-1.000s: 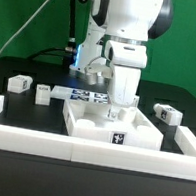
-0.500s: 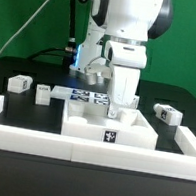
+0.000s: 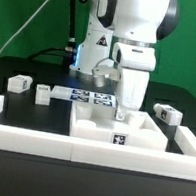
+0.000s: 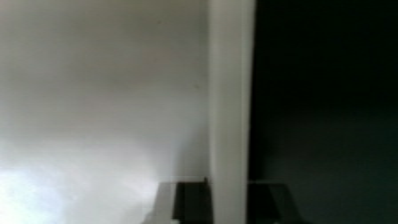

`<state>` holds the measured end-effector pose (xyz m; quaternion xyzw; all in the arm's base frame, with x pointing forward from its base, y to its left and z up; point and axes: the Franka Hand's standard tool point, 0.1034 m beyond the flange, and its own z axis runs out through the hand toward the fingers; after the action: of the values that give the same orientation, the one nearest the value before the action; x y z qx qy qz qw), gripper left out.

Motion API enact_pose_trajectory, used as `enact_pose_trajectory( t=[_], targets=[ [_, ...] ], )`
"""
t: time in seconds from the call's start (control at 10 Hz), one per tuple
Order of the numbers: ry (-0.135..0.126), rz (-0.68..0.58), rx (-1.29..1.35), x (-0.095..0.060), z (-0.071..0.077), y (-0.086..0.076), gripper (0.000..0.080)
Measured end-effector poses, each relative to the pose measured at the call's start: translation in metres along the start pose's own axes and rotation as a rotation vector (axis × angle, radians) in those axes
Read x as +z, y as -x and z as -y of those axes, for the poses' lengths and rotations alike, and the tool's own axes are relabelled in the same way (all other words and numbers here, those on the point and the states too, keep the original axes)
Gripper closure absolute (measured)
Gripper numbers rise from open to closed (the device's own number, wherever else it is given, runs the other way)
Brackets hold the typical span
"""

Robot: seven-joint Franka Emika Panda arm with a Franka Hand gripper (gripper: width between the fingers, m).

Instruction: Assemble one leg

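Three legs, short white blocks with tags, lie on the black table in the exterior view: two at the left (image 3: 18,82) (image 3: 43,94) and one at the right (image 3: 166,114). None is held. The large white square panel (image 3: 91,121) lies at the front centre, with a tag on its front wall. My gripper (image 3: 119,114) points straight down at the panel's right part. In the wrist view the gripper (image 4: 228,202) has a dark finger on each side of the panel's raised edge (image 4: 228,90), shut on it. The panel's flat face (image 4: 107,100) fills one side of that view.
The marker board (image 3: 86,95) lies behind the panel, by the robot's base. A white U-shaped fence (image 3: 23,117) runs along the front and both sides of the table. The black table surface (image 4: 329,100) shows beyond the panel's edge.
The arm and gripper have shifted toward the exterior view's right. The panel has slid right with them, after a small move left half a second ago.
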<state>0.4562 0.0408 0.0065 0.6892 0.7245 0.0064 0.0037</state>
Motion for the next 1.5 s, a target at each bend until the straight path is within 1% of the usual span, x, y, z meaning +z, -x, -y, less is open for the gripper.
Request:
enact_pose_trajectory(
  t=[0.2,0.3,0.5,0.6,0.9,1.0,1.1,1.3,1.4,1.5],
  targets=[
    [0.003,-0.003,0.018,0.0,-0.011,-0.013,0.0739],
    [0.011,-0.01,0.027,0.0,-0.017,-0.024,0.0739],
    [0.018,-0.017,0.068,0.0,-0.024,-0.041,0.0739],
    [0.022,-0.019,0.075,0.0,-0.028,-0.046,0.0739],
    [0.018,-0.016,0.07,0.0,-0.029,-0.046,0.0739],
    [0.018,-0.016,0.07,0.0,-0.029,-0.046,0.0664],
    [0.018,-0.016,0.071,0.0,-0.029,-0.046,0.0664],
    [0.018,-0.016,0.071,0.0,-0.029,-0.046,0.0299],
    [0.017,-0.016,0.071,0.0,-0.029,-0.046,0.0198],
    [0.017,-0.016,0.071,0.0,-0.029,-0.046,0.0198]
  ],
)
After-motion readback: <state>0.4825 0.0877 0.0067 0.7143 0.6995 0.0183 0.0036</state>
